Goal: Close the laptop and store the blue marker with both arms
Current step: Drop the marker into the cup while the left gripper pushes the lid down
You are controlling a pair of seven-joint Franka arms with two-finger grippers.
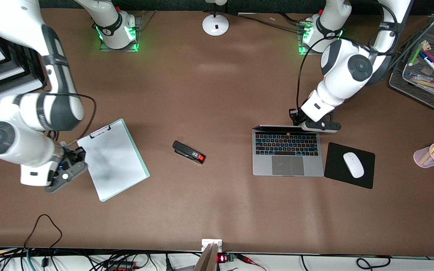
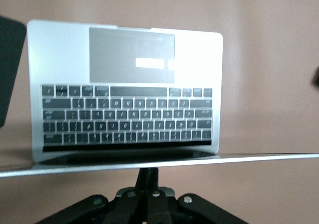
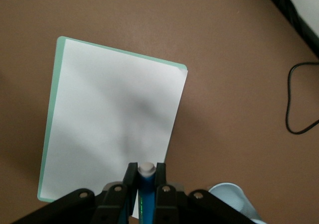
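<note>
Only my right wrist view shows the right tool [image 3: 145, 181] clenching the blue marker [image 3: 145, 191]; the left tool [image 2: 147, 176] at the laptop [image 1: 288, 154] lid, I cannot tell.

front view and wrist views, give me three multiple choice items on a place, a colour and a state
1. Where does the white computer mouse lie?
A. on the black mouse pad
B. on the green clipboard with white paper
C. on the laptop's keys

2. What colour is the barrel of the slim marker with the whitish end in the right end effector?
A. red
B. blue
C. yellow

3. What state is the slim silver-grey laptop in?
A. shut flat
B. open, lid raised
C. turned upside down

Key: 1 A, the mouse sits on the pad beside the laptop. 2 B, the right wrist view shows a blue barrel between the fingers. 3 B, the keys and trackpad show, with the left end effector at the lid's top edge.
</note>
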